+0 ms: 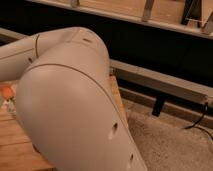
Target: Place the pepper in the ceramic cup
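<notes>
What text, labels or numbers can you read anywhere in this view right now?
None: no readable text anywhere.
Smooth beige robot arm casing: unmarked, fills most of the view.
Wooden tabletop: no label visible.
Small orange object at left edge: too blurred to tell.
Gripper: out of view, shut.

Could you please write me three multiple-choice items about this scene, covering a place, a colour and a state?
1. Where is the arm?
A. At the far right edge
B. Across the left and centre
C. Only along the top

2. What colour is the table?
A. Light wood
B. Black
C. Blue

3. What is the end effector's state?
A. In view, holding a cup
B. Out of view
C. In view, open over the floor

Answers:
1 B: the arm fills the left and centre.
2 A: the table shows pale wooden boards.
3 B: the arm blocks the view and no end effector shows anywhere.
</notes>
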You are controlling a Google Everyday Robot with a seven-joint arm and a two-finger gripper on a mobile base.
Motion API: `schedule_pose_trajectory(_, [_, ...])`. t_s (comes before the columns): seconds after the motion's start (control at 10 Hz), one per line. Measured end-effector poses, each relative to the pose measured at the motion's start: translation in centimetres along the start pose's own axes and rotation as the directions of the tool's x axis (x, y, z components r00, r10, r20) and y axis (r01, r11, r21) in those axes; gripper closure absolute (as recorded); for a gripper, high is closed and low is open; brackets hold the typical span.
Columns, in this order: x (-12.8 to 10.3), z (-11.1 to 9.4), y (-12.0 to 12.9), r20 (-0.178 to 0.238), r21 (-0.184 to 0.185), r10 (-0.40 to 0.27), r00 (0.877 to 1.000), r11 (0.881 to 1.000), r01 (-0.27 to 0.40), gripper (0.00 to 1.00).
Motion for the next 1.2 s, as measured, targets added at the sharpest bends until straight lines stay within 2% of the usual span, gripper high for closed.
schedule_pose_trajectory(0.2, [-0.8,1.7,-1.5,0.030,0.041,0.025,0.999,0.999,-0.027,1.00])
schedule_pose_trajectory(0.3, [-1.3,3.2,-2.1,0.040,0.060,0.035,0.999,0.997,-0.038,1.00])
schedule_pose_trajectory(0.7, [-3.4,8.5,-2.9,0.065,0.098,0.026,0.998,0.995,-0.033,1.00])
schedule_pose_trajectory(0.9, [-5.1,10.5,-3.4,0.097,0.123,0.017,0.995,0.992,-0.029,1.00])
schedule_pose_trajectory(1.2, [-8.2,11.5,-4.6,0.190,0.156,0.011,0.982,0.987,-0.041,1.00])
